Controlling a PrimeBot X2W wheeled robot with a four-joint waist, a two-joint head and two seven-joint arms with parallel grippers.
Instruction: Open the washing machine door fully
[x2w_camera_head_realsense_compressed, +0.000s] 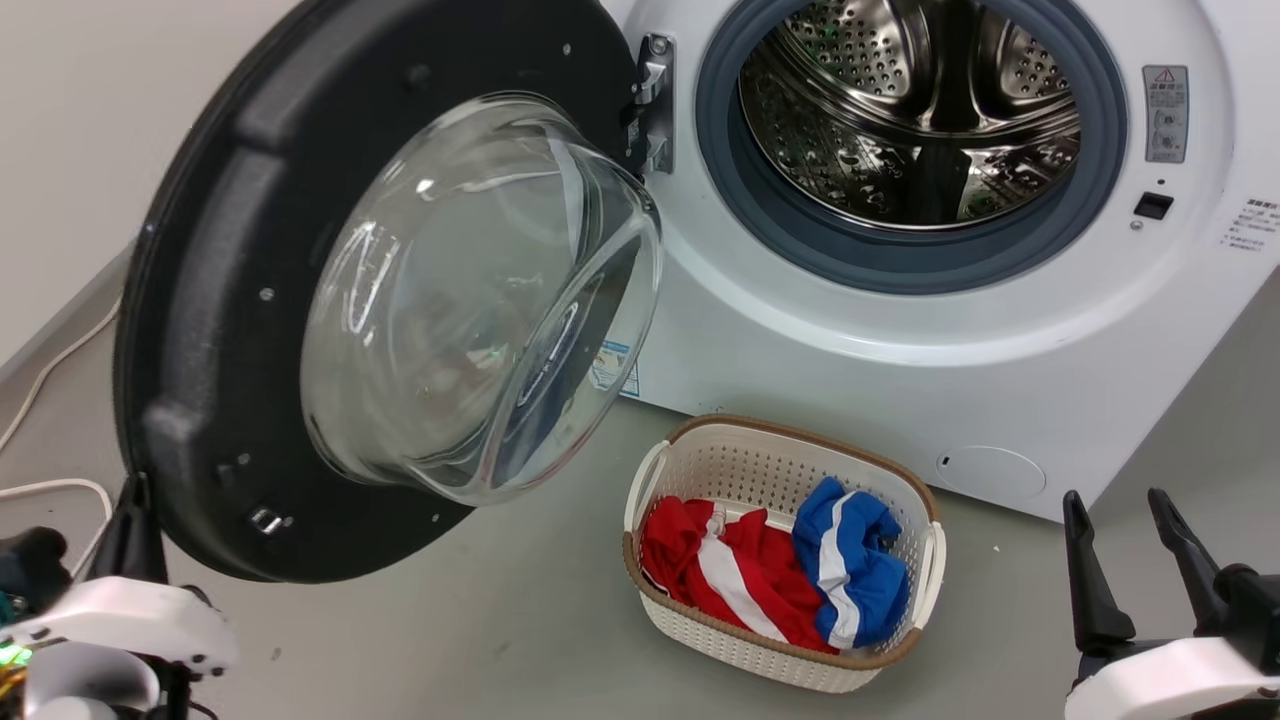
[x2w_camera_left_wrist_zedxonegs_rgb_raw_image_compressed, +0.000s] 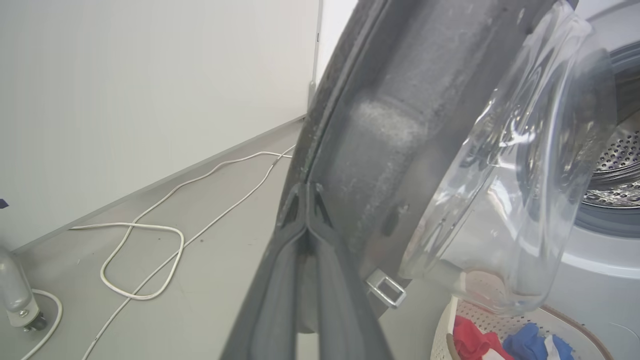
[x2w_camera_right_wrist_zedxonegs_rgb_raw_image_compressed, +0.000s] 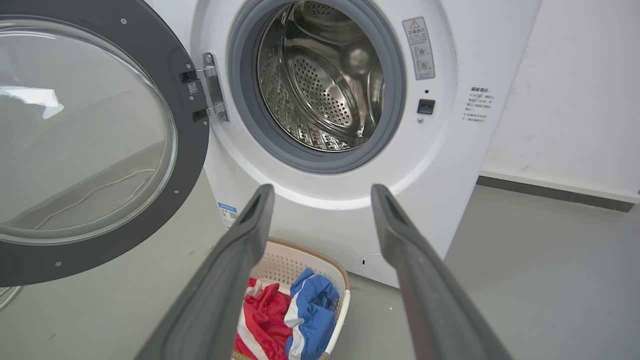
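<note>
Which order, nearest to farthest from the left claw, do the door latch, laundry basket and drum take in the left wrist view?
1. Door latch, just right of the left claw.
2. Laundry basket, lower right.
3. Drum, far right.

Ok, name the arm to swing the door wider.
Left. The left claw, shut, sits at the rim of the round black washing machine door; the right claw, open, hangs apart facing the steel drum.

White perforated basket (x2w_camera_head_realsense_compressed: 770, 465), brown rim, upright on grey floor (x2w_camera_head_realsense_compressed: 480, 630). Inside: red-and-white garment (x2w_camera_head_realsense_compressed: 720, 570) on the left, blue-and-white garment (x2w_camera_head_realsense_compressed: 850, 575) on the right, touching, both crumpled. White cable (x2w_camera_left_wrist_zedxonegs_rgb_raw_image_compressed: 150, 226) looped loose on the floor near the pale wall (x2w_camera_left_wrist_zedxonegs_rgb_raw_image_compressed: 125, 100).
</note>
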